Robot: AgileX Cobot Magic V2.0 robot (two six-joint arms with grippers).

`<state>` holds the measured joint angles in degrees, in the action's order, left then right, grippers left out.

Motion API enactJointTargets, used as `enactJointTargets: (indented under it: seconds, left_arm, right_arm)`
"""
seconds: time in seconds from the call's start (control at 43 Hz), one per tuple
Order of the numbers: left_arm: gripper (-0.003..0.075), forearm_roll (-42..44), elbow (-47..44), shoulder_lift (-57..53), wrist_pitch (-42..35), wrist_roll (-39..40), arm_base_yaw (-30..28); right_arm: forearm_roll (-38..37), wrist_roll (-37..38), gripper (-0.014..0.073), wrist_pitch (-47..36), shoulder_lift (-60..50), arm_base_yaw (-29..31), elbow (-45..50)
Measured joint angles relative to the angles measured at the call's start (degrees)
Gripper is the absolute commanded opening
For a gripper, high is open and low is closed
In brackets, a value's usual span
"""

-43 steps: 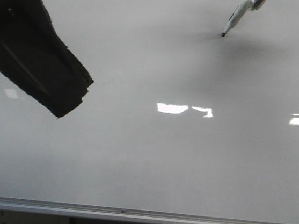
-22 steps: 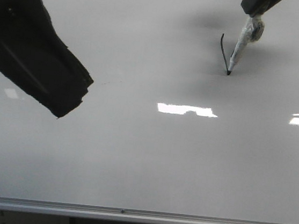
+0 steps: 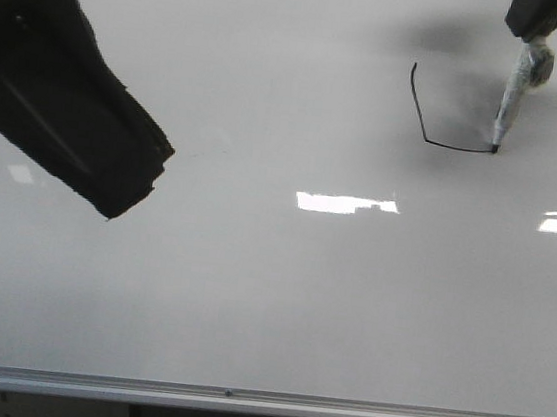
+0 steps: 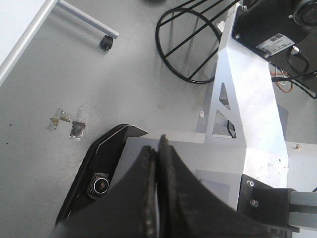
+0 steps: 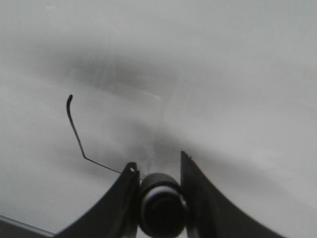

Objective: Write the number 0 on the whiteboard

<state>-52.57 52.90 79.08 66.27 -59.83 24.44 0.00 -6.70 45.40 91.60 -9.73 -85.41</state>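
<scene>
No containers anywhere in view. On the whiteboard (image 3: 268, 298), toward its far right corner, only part of the number 0 (image 3: 422, 114): a thin black stroke running down toward the near edge, bending at a sharp corner, then running flat to the right. So far an open L-shape, long axis of the first stroke roughly far-to-near, leaning slightly right as it nears the silver edge strip (image 3: 256, 401). Same mark visible in the right wrist view (image 5: 79, 139), ending just beside the fingers.

Marker (image 3: 512, 99) clamped in the right gripper (image 5: 157, 171), jaws tight against its barrel on both sides. Tip touching the board at the right end of the flat stroke; barrel tilted, upper end leaning up and right, tip pointing down at the board.

Left gripper (image 4: 157, 163) pressed closed, fingers meeting, nothing between them; hanging over the board's left side in the front view (image 3: 127, 166), well apart from the mark.

Bright rectangular reflections (image 3: 347, 204) near mid-board.
</scene>
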Motion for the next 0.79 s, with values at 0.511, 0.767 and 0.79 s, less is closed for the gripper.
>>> enactJointTargets:
  seconds: [0.511, 0.767, 0.79]
  left_arm:
    - [-0.002, 0.0, 0.0, 0.0, 0.0, 0.0, 0.0]
    - [-0.002, 0.0, 0.0, 0.0, 0.0, 0.0, 0.0]
    - [-0.002, 0.0, 0.0, 0.0, 0.0, 0.0, 0.0]
  right_arm:
    - [-0.3, 0.0, -0.0058, -4.5, -2.1, 0.9, -3.1]
    - [0.0, 0.0, -0.0058, -5.3, -2.1, 0.9, -6.8]
    - [0.0, 0.0, -0.0058, -5.4, -2.1, 0.9, -7.0]
